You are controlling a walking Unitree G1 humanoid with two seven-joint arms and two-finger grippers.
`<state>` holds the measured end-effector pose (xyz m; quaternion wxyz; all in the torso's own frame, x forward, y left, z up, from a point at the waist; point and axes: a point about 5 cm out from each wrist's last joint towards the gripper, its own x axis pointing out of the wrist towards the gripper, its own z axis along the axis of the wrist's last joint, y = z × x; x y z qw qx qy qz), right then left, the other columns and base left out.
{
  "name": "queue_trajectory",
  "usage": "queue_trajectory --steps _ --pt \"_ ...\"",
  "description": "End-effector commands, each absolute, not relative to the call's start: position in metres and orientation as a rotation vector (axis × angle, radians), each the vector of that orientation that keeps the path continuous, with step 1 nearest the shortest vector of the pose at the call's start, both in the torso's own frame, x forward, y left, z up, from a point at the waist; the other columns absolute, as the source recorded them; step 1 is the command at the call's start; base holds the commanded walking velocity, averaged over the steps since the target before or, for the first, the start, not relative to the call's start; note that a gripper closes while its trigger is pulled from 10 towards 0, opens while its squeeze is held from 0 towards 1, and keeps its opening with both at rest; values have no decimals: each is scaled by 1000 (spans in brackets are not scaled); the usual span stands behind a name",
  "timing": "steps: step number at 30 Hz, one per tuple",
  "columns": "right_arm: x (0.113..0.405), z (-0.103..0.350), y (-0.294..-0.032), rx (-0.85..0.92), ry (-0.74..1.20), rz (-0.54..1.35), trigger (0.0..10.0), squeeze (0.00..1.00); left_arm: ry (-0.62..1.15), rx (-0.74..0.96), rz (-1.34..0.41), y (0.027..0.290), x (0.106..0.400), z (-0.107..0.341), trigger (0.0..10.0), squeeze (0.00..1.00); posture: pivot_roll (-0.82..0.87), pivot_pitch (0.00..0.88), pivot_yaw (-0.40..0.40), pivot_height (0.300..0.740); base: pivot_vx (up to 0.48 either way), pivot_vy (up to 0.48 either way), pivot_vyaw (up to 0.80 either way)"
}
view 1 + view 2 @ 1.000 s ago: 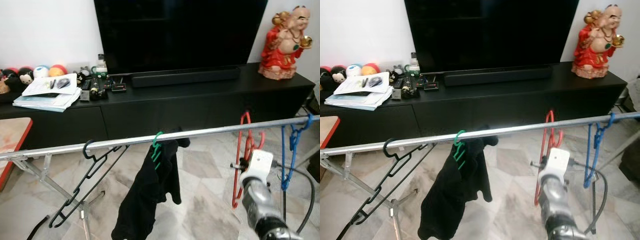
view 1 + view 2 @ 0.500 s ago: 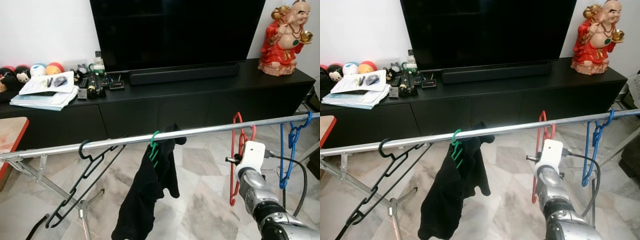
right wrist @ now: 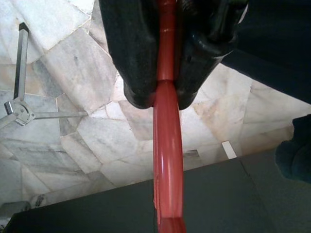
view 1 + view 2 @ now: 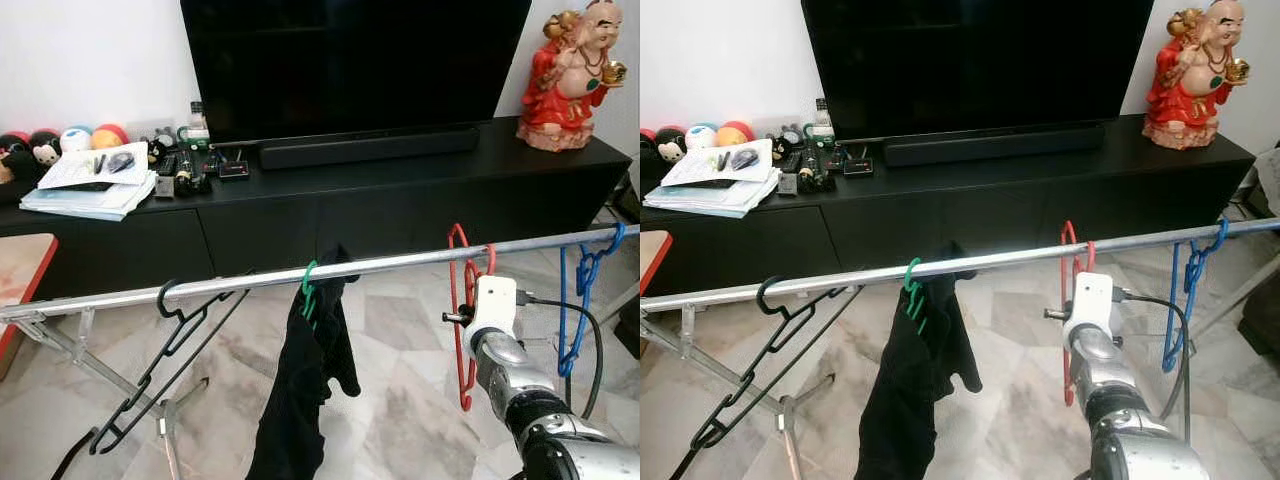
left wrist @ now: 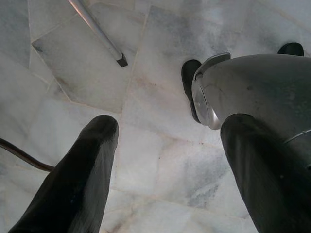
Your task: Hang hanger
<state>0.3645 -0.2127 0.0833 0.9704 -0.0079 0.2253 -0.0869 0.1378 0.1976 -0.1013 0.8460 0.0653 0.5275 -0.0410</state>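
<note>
A red hanger (image 4: 461,330) hangs at the silver rail (image 4: 230,284), its hook (image 4: 458,236) rising just above the bar, right of centre. My right gripper (image 3: 165,99) is shut on the hanger's red bar (image 3: 167,145). In the eye views the arm's white wrist block (image 4: 493,304) sits beside the hanger and hides the fingers. My left gripper (image 5: 165,145) hangs open over the marble floor, holding nothing.
On the same rail are a black hanger (image 4: 168,335) at the left, a green hanger (image 4: 309,290) carrying a black garment (image 4: 300,400) in the middle, and a blue hanger (image 4: 582,290) at the right. Behind stands a black TV cabinet (image 4: 380,200) with a red figurine (image 4: 565,80).
My right gripper and the red hanger have shifted left along the rail, towards the black garment. The garment has swung and now hangs narrower.
</note>
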Motion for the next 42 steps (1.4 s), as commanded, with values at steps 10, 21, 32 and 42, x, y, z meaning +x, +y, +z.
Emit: queue_trajectory --steps 10,21,32,42 --pt "375 97 -200 -41 468 -123 10000 0 1140 124 -116 192 131 -105 10000 0 107 64 15 740 0 0 0" --pt "368 83 -195 -23 562 -96 10000 0 1145 121 -122 192 129 -105 10000 0 112 67 13 740 0 0 0" --pt "366 79 -194 0 553 -97 10000 1000 1146 125 -124 192 129 -105 10000 0 113 62 14 740 0 0 0" --pt "367 80 -193 1 507 -102 10000 1000 1141 132 -126 192 130 -105 10000 0 112 58 13 740 0 0 0"
